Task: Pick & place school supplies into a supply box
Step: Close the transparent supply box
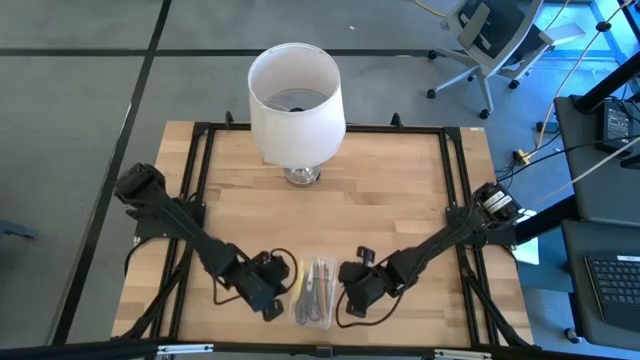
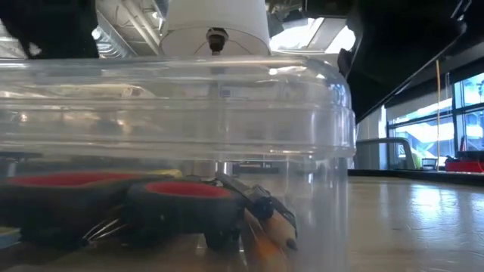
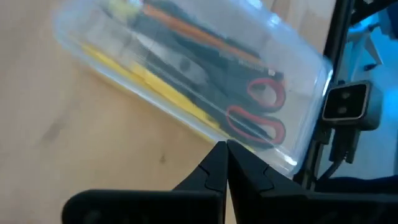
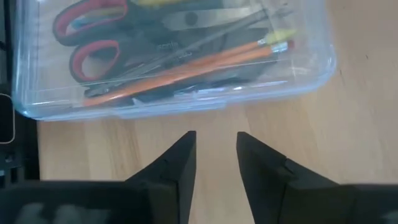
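**Clear box of school supplies between two empty grippers**

A shallow, rounded-corner supply box (image 1: 313, 290) of clear, glossy plastic sits on the pale wooden table (image 1: 380, 215) near its front edge, midway between the two dark arms. Inside lie the school supplies: red-handled scissors (image 4: 87, 37) with metal blades, slim orange pencils (image 4: 205, 62), a yellow pencil (image 3: 155, 87) and dark pens (packed too closely to count). In the low view the box wall fills most of the picture, with the scissor handles (image 2: 181, 193) resting on the box floor.

The left gripper (image 3: 226, 152) hovers just beside the box on the left arm's side, its two black pointed fingers pressed together and empty. The right gripper (image 4: 216, 146) hovers just beside the opposite long wall, its fingers parted by a narrow gap, holding and touching nothing.

Behind, a white cylindrical lampshade (image 1: 295, 105) stands on a metal base at the table's far edge.
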